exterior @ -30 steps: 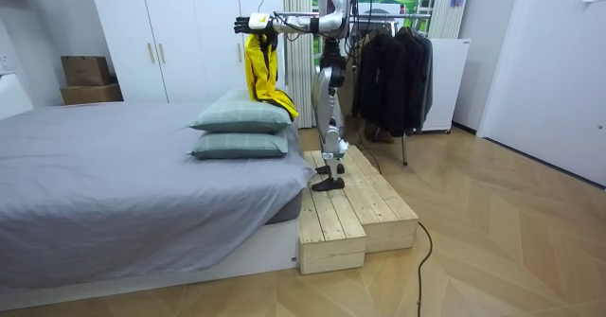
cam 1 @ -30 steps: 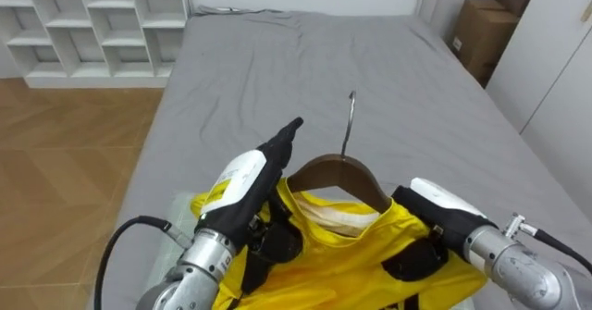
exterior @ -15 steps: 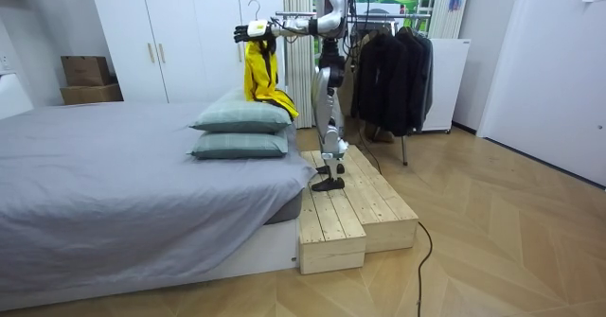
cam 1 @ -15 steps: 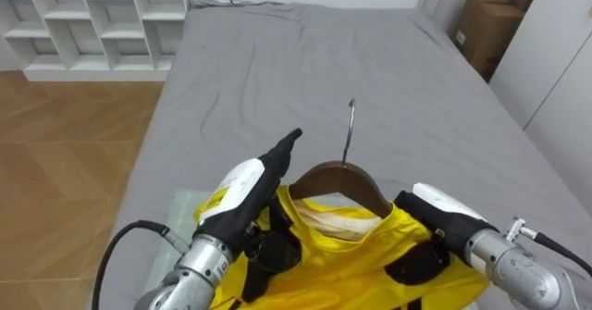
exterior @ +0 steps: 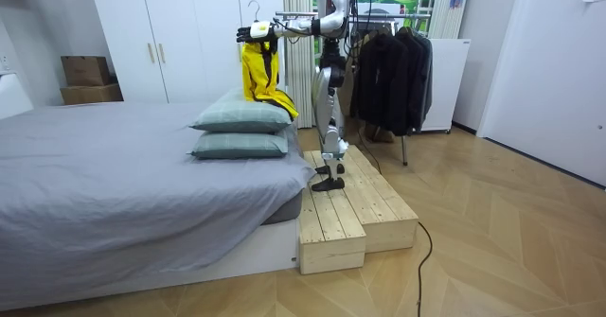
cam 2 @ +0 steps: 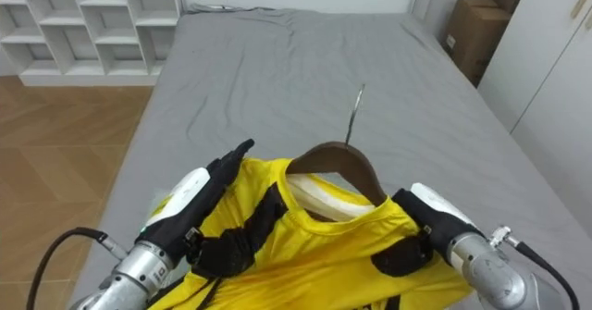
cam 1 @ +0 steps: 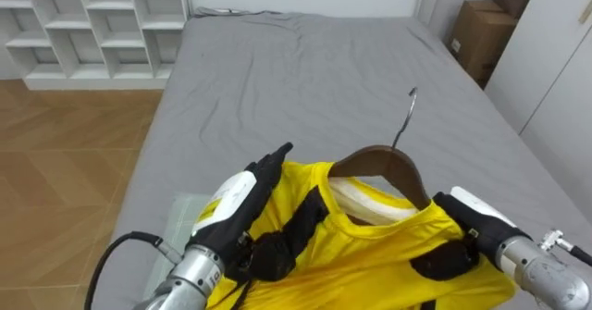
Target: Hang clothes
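- The yellow shirt (cam 1: 370, 245) with black trim sits on a brown wooden hanger (cam 1: 379, 160), low in the middle of the eye views, held up above the bed.
- The hanger's metal hook (cam 1: 404, 116) rises out of the collar and leans toward the upper right of the frame. The pale inside of the neck shows just below the wooden arch.
- The right hand (cam 1: 462, 219) is at the lower right, at the shirt's shoulder. Its dark thumb lies over the yellow cloth and pinches it.
- The left hand (cam 1: 242, 199) is at the lower left, against the shirt's other shoulder, with cloth draped over part of it. Whether it grips the cloth cannot be told.
- Behind the shirt, the grey bed (cam 1: 305, 69) runs to the top of the frame.
- A white shelf unit (cam 1: 83, 23) fills the upper left, a cardboard box (cam 1: 476, 32) stands at the upper right, and wooden floor (cam 1: 65, 162) lies along the left edge.
- In the room view the robot stands on a wooden platform (exterior: 346, 208) beside the bed, next to two stacked pillows (exterior: 241, 128). Its arms reach toward the room view's left, and the shirt hangs from them above the pillows.
- A clothes rack (exterior: 388, 71) with dark garments stands just behind the robot.
- White wardrobes (exterior: 180, 33) line the wall at upper left.
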Robot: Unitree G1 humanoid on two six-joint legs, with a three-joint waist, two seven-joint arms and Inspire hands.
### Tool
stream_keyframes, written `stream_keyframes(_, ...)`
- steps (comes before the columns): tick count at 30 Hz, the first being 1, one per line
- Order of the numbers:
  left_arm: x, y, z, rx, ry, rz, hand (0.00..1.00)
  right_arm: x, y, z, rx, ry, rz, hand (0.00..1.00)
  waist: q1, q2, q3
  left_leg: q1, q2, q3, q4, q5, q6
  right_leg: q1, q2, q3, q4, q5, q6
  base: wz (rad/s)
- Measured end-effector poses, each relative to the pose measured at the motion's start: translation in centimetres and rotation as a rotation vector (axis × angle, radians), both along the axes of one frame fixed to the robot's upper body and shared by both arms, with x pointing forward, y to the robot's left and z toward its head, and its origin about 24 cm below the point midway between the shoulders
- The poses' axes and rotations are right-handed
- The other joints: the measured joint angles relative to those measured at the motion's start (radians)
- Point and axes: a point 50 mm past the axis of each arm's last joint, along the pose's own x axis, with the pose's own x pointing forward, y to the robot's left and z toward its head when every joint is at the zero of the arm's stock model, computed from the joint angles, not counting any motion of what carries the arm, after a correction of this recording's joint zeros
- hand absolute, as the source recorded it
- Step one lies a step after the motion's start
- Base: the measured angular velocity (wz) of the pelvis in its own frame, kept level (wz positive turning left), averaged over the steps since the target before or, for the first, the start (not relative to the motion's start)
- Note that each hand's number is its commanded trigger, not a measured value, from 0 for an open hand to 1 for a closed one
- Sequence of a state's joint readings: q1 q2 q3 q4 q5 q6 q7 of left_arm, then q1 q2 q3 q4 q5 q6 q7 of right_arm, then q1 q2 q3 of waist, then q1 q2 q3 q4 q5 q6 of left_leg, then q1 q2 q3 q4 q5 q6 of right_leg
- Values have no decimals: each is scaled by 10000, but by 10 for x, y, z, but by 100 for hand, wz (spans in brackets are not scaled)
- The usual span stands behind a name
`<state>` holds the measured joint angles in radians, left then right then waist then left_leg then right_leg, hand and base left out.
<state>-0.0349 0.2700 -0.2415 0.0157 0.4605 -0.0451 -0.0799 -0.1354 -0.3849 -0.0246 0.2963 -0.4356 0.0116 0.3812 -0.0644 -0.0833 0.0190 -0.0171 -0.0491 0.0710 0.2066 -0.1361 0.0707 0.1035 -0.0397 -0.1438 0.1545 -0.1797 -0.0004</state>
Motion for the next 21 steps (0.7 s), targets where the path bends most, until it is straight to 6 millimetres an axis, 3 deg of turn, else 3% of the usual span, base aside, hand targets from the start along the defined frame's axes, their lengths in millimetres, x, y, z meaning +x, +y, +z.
stream_keyframes(11,0,6,-2,206,203,26,0,1,-10,6,352,-604,-698,100,-191,57,-38,-64,5,43,-22,0,0,-84,-3,14,2,0,0,-1)
stream_keyframes(21,-9,17,-17,274,839,462,0,-1,-16,-2,319,-476,-1142,100,-190,60,-48,-25,1,-10,-11,0,-1,-19,-18,-199,3,1,1,1)
